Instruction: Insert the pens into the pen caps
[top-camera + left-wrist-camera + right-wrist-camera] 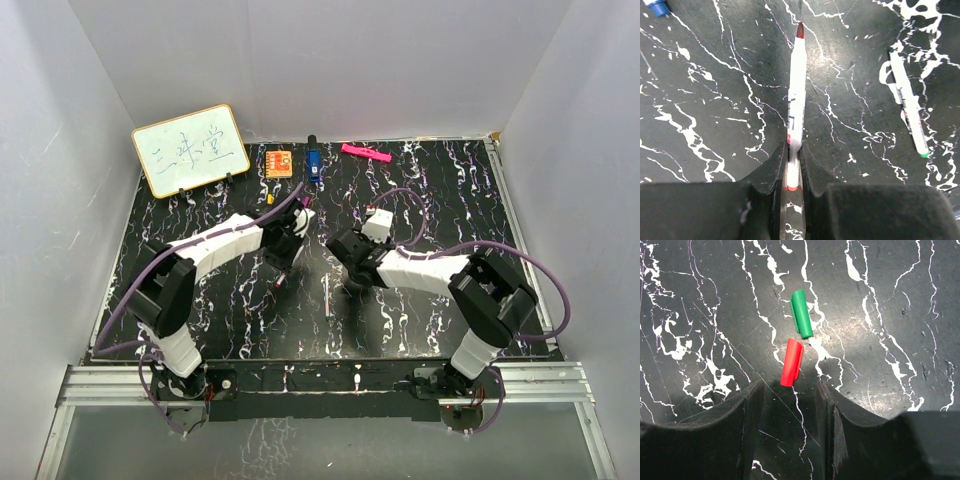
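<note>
My left gripper (794,152) is shut on the rear end of a white pen (796,100), whose dark red tip (800,30) points away over the table. A second pen (909,107) with a green end lies loose to its right. In the top view the left gripper (286,252) and right gripper (347,278) hang over the middle of the table, with the loose pen (327,292) between them. My right gripper (790,390) is open just above the table. A red pen cap (792,361) lies right in front of its fingertips, and a green pen cap (801,313) lies just beyond that.
A blue cap (657,6) lies at the top left of the left wrist view. Along the back edge stand a small whiteboard (190,150), an orange square (279,162), a blue block (313,165) and a pink bar (366,153). White walls enclose the black marbled table (200,320).
</note>
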You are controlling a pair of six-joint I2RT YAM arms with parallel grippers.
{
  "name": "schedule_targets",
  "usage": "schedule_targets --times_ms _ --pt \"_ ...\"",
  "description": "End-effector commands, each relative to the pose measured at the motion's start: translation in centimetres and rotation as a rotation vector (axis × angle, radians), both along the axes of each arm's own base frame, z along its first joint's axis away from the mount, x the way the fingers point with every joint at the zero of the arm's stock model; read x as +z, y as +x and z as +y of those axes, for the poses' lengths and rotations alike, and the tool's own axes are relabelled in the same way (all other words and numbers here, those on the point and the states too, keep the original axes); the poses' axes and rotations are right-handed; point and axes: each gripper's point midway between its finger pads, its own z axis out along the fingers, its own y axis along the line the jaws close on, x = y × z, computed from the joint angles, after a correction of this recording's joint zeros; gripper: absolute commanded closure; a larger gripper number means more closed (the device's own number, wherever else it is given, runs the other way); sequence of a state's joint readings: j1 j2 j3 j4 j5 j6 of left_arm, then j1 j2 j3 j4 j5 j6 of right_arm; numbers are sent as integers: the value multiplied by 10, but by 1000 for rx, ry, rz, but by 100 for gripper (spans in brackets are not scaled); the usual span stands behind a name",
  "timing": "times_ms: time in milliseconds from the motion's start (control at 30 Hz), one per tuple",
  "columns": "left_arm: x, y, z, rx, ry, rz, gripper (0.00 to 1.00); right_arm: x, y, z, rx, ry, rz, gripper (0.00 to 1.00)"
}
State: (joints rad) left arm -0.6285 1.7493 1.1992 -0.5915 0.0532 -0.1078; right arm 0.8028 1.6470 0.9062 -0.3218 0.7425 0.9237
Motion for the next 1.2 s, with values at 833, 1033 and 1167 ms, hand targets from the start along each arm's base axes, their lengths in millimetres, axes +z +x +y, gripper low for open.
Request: schedule_targets --times_ms 833,1033,1167 --pt "88 1 -3 29 -197 -218 100 3 31 4 -62 76 4 60" --pt "85 2 0 41 -183 -222 100 2 34 9 -50 84 2 60" --pt "82 2 0 43 -184 -216 100 -7 34 10 -51 70 25 62"
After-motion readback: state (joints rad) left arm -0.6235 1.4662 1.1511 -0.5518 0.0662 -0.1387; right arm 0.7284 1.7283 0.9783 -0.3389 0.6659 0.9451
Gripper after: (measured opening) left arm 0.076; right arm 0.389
